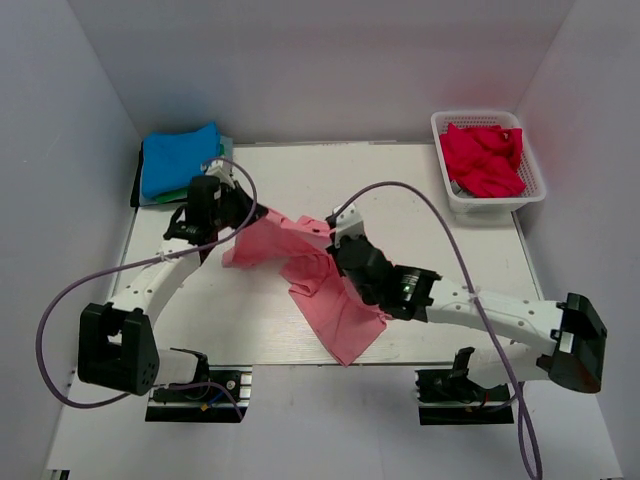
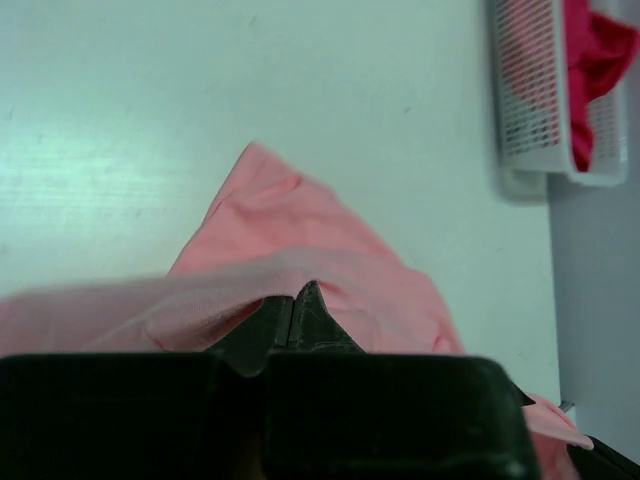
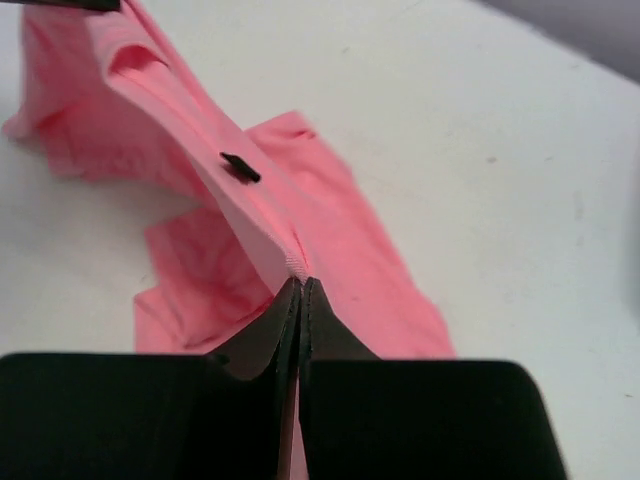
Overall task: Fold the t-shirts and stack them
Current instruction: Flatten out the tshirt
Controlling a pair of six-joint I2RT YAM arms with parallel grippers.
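Observation:
The salmon pink t-shirt hangs stretched between both grippers over the middle of the table, and its lower part trails on the surface toward the front. My left gripper is shut on one end of the cloth; in the left wrist view its jaws meet under a pink fold. My right gripper is shut on the shirt's hem, with the fingertips pinched together. A folded bright blue t-shirt lies at the back left with a green edge beneath it. A crimson red t-shirt sits crumpled in the basket.
A white lattice basket stands at the back right corner, also seen in the left wrist view as the basket. White walls close in the table on three sides. Purple cables loop from both arms.

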